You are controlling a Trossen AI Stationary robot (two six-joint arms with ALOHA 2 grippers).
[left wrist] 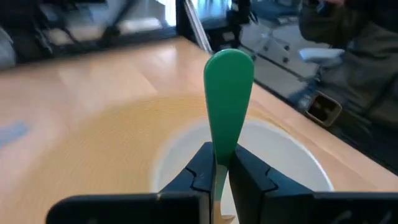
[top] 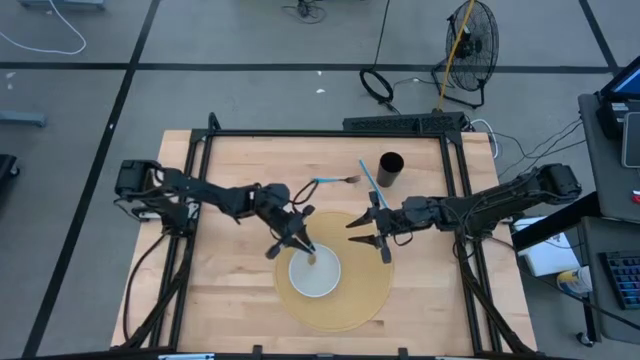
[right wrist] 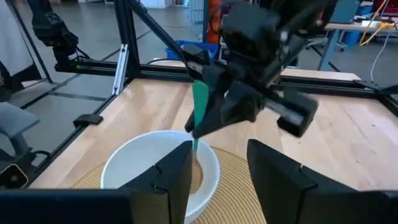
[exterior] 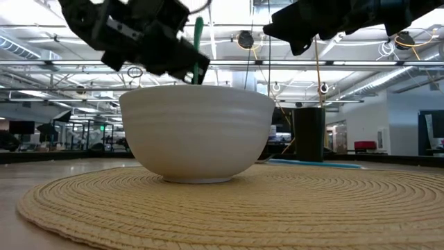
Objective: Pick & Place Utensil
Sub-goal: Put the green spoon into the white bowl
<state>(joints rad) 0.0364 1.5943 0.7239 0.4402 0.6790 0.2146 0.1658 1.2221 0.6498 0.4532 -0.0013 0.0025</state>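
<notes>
A utensil with a green handle (left wrist: 229, 87) and a tan head (right wrist: 196, 177) stands nearly upright over the white bowl (top: 318, 275), its head down inside the bowl. The bowl sits on a round woven placemat (top: 360, 295). My left gripper (top: 297, 243) is shut on the green handle above the bowl's far-left rim. It also shows in the low view (exterior: 142, 35). My right gripper (top: 362, 232) is open and empty above the placemat's far right part, facing the bowl. Its left finger partly hides the bowl in its wrist view. My left gripper pinches the green handle (left wrist: 219, 152) between its two fingers, below the handle's rounded free end (left wrist: 229, 62). The fingers come from the table's left, slanting down, and lie across the handle. The utensil stands nearly upright, its tan head low inside the bowl (left wrist: 280, 155).
A black cup (top: 390, 168) stands at the far right. A blue-handled utensil (top: 372, 180) lies beside it and a blue-handled fork (top: 330, 181) lies to its left on the wood. A black frame rail (top: 330, 133) borders the table. Bare wood lies at the near left.
</notes>
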